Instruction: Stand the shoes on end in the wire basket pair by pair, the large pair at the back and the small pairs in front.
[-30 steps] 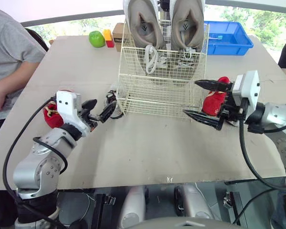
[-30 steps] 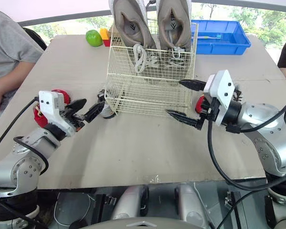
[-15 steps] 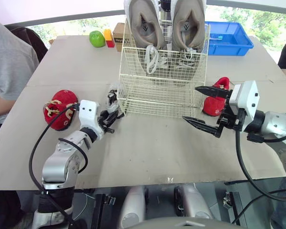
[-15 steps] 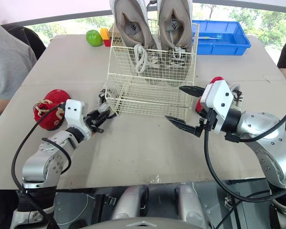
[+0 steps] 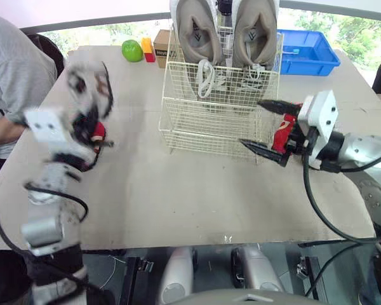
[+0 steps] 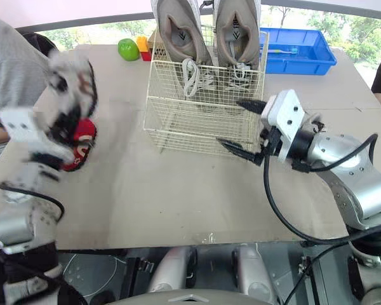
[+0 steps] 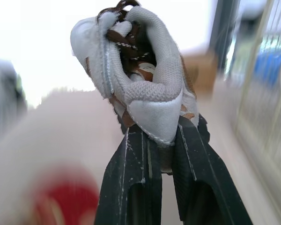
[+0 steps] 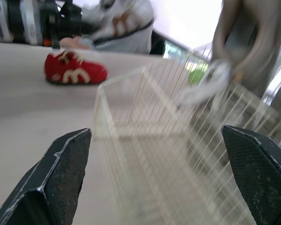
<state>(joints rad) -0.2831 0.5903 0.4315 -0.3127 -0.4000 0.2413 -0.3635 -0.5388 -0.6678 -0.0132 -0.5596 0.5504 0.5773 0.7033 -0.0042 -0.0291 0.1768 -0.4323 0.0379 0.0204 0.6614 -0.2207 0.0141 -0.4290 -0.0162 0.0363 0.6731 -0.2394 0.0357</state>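
A pair of large grey shoes [image 5: 197, 32] stands on end at the back of the wire basket [image 5: 209, 121]. My left gripper [image 7: 159, 140] is shut on a small white shoe with brown laces [image 7: 145, 79], lifted above the table's left side and blurred in the head views [image 5: 89, 82]. One small red shoe [image 5: 99, 132] lies on the table behind my left arm. Another red shoe [image 5: 283, 136] lies right of the basket, behind my right gripper [image 5: 253, 124], which is open and holds nothing at the basket's right front corner.
A green apple [image 5: 132, 50], coloured blocks [image 5: 147, 47] and a cardboard box [image 5: 160, 43] sit at the far left of the table. A blue tray [image 5: 308, 51] stands at the far right. A person in grey [image 5: 13, 70] stands at the table's left edge.
My left gripper has shut on the small white shoe beside the basket and swung it up and to the left. My right gripper stayed open and edged closer to the basket.
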